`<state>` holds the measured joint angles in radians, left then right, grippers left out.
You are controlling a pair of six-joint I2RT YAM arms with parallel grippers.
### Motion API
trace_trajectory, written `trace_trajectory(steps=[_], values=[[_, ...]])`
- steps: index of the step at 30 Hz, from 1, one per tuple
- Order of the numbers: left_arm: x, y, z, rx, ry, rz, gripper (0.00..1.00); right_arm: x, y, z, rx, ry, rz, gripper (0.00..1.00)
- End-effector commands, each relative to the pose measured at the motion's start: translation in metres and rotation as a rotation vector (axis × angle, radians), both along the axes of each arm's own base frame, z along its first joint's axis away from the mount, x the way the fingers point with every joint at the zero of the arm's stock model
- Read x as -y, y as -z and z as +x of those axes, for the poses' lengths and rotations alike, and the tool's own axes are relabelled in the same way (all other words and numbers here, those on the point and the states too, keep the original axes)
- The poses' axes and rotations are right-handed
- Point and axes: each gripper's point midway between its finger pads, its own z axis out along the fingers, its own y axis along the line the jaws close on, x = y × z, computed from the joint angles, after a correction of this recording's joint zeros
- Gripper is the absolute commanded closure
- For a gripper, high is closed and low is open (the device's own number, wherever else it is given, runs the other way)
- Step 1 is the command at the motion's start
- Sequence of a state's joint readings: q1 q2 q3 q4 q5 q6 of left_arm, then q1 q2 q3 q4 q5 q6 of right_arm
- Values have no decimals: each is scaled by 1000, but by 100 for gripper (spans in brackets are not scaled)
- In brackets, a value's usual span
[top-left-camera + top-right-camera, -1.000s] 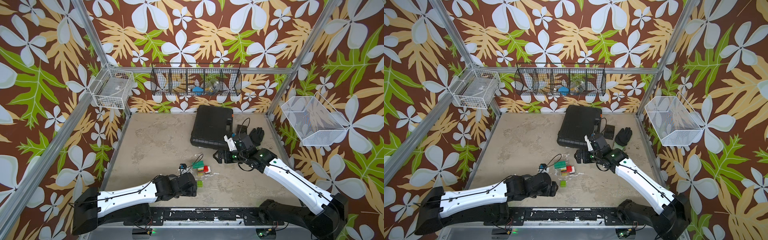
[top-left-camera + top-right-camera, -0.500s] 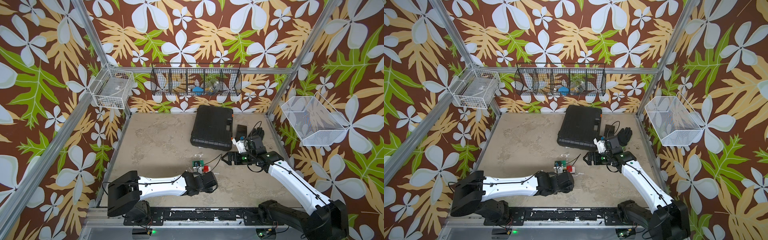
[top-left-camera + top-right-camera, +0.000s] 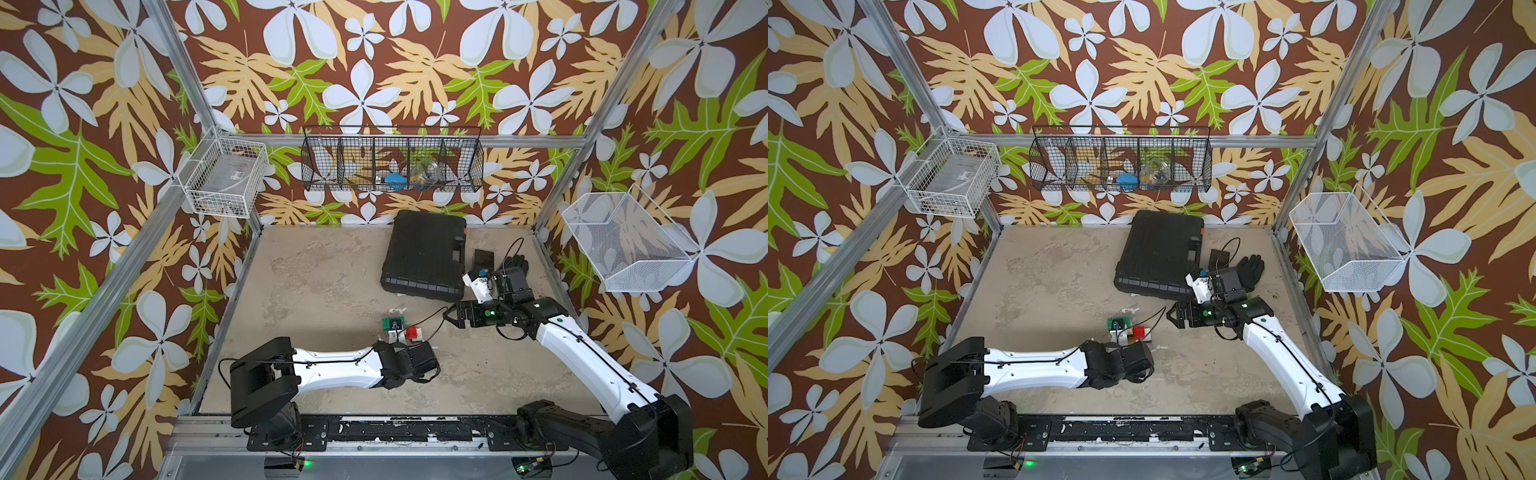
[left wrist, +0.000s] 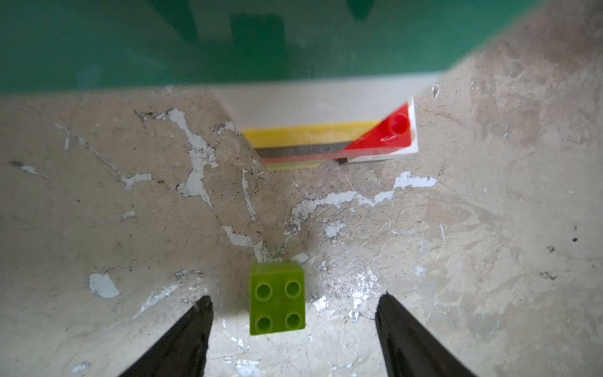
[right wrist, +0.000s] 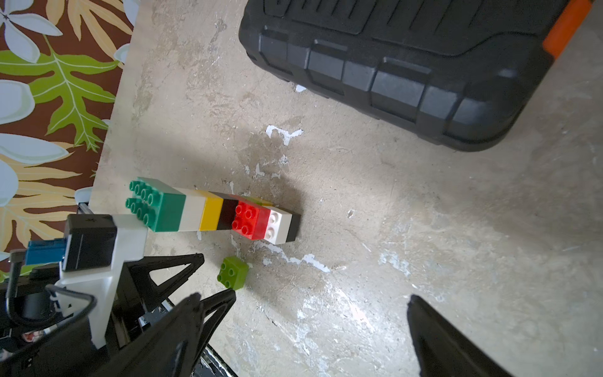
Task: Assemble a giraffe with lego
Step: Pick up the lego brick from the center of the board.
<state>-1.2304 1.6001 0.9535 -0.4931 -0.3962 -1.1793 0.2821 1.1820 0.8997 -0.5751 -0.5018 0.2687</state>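
Striped giraffe (image 5: 212,213), lime green brick (image 4: 277,298)

one brick giraffe (image 5: 208,212), one loose lime green brick (image 4: 277,298), one black hard case (image 3: 424,253), one black glove (image 3: 1250,268), one black wire basket (image 3: 392,160), two white wire baskets (image 3: 224,176).

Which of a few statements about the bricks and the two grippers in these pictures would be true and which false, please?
1. The lime green brick lies loose on the table, apart from the giraffe. True.
2. The left gripper is shut on the lime green brick. False: its fingers stand on either side, clear of it.
3. The right gripper holds a red brick. False: it is open and empty, and the red brick is joined into the giraffe.
4. A dark green brick forms one end of the giraffe. True.
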Motion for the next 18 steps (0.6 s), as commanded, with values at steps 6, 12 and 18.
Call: trace_trajectory(steps=[6, 12, 18], values=[[2, -7, -4, -17, 40, 11, 19, 0, -1, 0, 14, -12, 1, 0], [6, -18, 0, 6, 47, 10, 18, 1, 4, -4, 11, -11, 3, 0], [1, -20, -1, 9, 31, 25, 17, 2, 5, -5, 16, -16, 4, 0]])
